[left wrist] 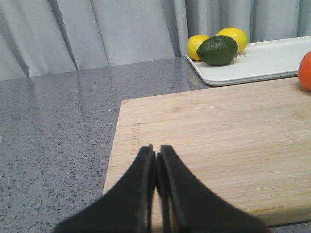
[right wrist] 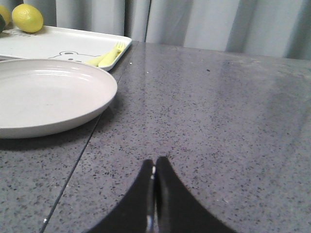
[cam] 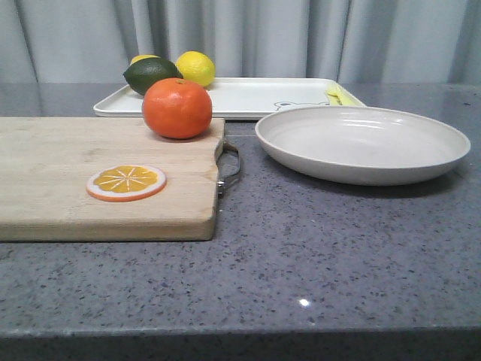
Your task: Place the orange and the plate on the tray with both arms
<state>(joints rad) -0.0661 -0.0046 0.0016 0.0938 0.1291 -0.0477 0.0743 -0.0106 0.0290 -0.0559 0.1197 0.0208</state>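
Both hands are closed on nothing. Seen from its wrist camera, the left hand (left wrist: 156, 160) has its black fingers pressed together above the near part of the wooden cutting board (cam: 105, 177); the right hand (right wrist: 154, 167), fingers likewise together, hangs over bare grey speckled tabletop (cam: 323, 256), with the plate (right wrist: 46, 94) off to one side. Neither hand shows in the front view.

The orange (cam: 177, 107) sits on the far part of the cutting board, near its right edge and just in front of the tray (cam: 248, 98). A flat orange slice (cam: 126, 182) lies nearer on the same board. The plate (cam: 362, 142) rests on the tabletop to the right of the board, apart from its metal handle (cam: 230, 167), with its far rim close to the tray's front edge.

On the tray's left end lie a dark green lime (cam: 151, 74) and two lemons (cam: 195, 68); a pale yellow fork (right wrist: 108, 56) lies at its right end beside the faint bear drawing (right wrist: 68, 55).
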